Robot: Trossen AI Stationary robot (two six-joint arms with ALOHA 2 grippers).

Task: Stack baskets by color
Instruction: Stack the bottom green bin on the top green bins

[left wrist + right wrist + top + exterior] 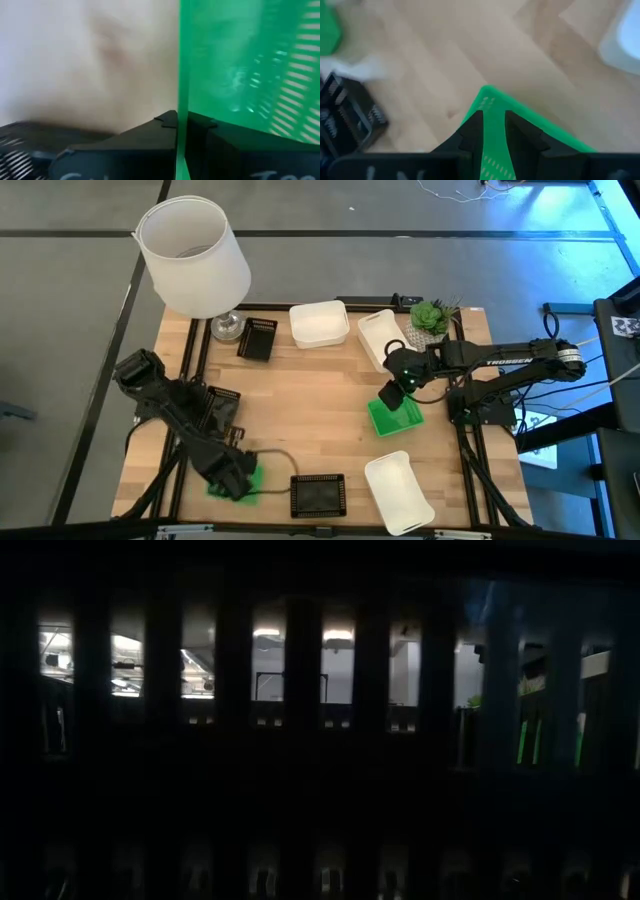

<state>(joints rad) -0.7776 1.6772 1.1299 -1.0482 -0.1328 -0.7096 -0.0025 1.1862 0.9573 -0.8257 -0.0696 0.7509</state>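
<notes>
Overhead, two dark arms work a wooden tabletop [300, 430] strewn with baskets. The left gripper [238, 477] sits at the near left corner, clamped on one green basket [250, 480]; the right gripper [395, 398] hovers part open above a second green basket [400, 418] near the right edge. Two white baskets [320, 325] lie along the far edge beside a small potted plant [430, 318], and a third white basket [398, 492] lies at the near edge. Black mesh baskets [318, 494] are scattered at the far, left and near sides, and a white lampshade [193, 256] stands at the far left corner.

At table height, a dark slatted wall blocks nearly everything.

From the left wrist, the fingers [150, 137] pinch a green basket wall.

From the right wrist, the fingers [472, 132] are apart above the other green basket, which rests on the wood.

Judging by this, the green pair is being gathered; next, one basket would need carrying over and nesting squarely inside the other.
</notes>
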